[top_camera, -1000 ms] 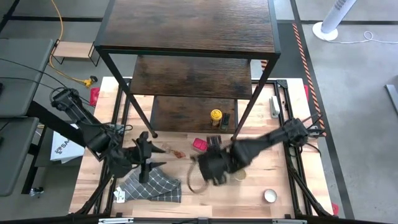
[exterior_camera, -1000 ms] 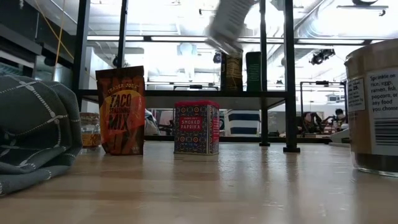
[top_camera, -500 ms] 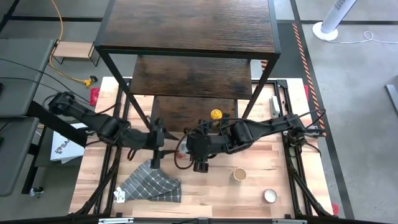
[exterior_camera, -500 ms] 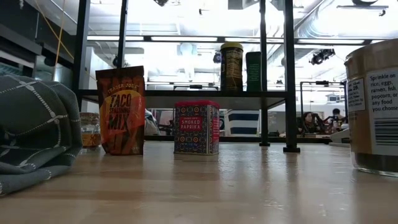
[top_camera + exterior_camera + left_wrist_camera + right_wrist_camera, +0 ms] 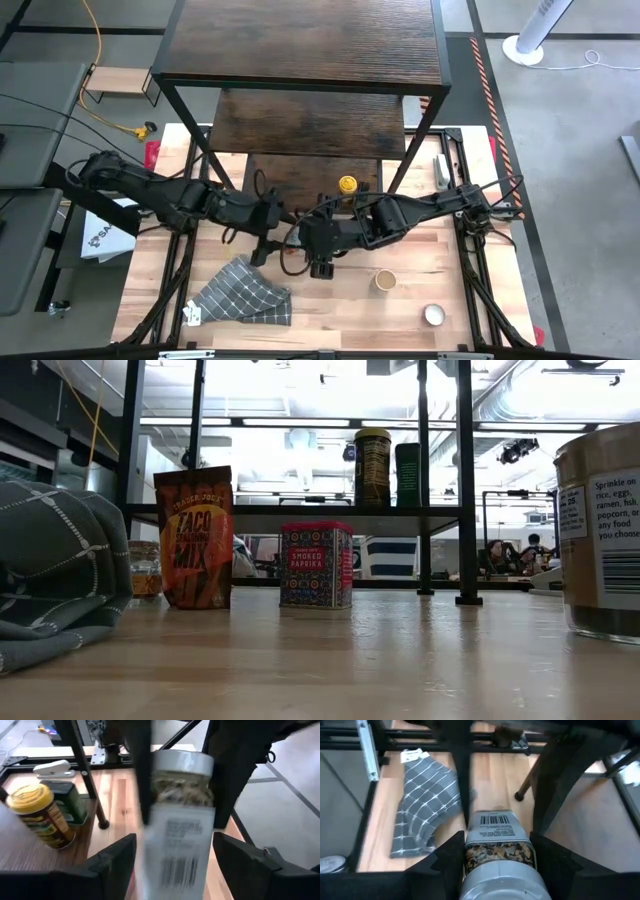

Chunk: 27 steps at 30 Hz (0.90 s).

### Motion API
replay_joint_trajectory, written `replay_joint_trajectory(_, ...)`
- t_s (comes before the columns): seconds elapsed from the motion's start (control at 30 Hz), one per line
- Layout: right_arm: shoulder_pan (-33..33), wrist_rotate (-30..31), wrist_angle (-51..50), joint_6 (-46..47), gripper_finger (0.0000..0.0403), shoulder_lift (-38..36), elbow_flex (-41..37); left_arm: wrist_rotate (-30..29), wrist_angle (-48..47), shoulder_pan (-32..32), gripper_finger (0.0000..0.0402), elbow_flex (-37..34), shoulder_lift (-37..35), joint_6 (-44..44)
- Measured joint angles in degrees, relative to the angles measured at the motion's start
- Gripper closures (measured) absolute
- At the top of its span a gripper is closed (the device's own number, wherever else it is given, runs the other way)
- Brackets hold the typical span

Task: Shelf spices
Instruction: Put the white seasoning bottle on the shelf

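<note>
Reaching in from the side, the left gripper (image 5: pixel 268 222) has closed on the right gripper (image 5: pixel 310 235) since earlier; both sets of fingers now flank the silver-lidded spice jar (image 5: pixel 499 847) before the shelf (image 5: pixel 300 45), right clamped, left around it.

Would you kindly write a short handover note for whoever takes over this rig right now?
Right gripper: shut on the silver-lidded jar, in front of the shelf.
Left gripper: open, its fingers on either side of that jar.
Done: yellow-lidded jar and dark tin stand on the lowest board.
Left: shelve the held jar, then the taco mix pouch, paprika tin, tan-lidded jar and white-lidded jar, all on the table.
</note>
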Motion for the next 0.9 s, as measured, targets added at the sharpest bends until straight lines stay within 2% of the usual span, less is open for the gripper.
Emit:
replay_joint_trajectory(0.23,-1.1,1.2,-0.4,-0.9,0.0222,0.0,0.0,-1.0,5.0,0.0,0.0122,0.0,2.6,0.0)
replay_joint_trajectory(0.5,-1.2,0.0,0.2,-1.3,0.0222,0.1,0.0,-0.8,-2.6,-0.4,0.0121,0.0,2.6,0.8)
replay_joint_trajectory(0.67,-1.0,0.5,-0.4,-2.6,0.0222,-0.2,0.0,-4.5,-3.0,-1.1,0.0122,0.0,2.7,4.2)
replay_joint_trajectory(0.77,-0.9,0.6,-0.3,-2.3,0.0222,-0.3,0.0,-4.8,-3.6,-1.1,0.0145,0.5,2.7,4.5)
replay_joint_trajectory(0.87,-0.7,-0.3,0.1,-1.8,0.0222,-0.8,0.0,-5.3,-4.4,-1.1,0.0213,1.2,2.7,5.7)
replay_joint_trajectory(0.9,-0.6,-1.3,0.4,-1.7,0.0222,-1.0,0.0,-6.0,-4.5,-1.1,0.0216,1.3,2.7,5.6)
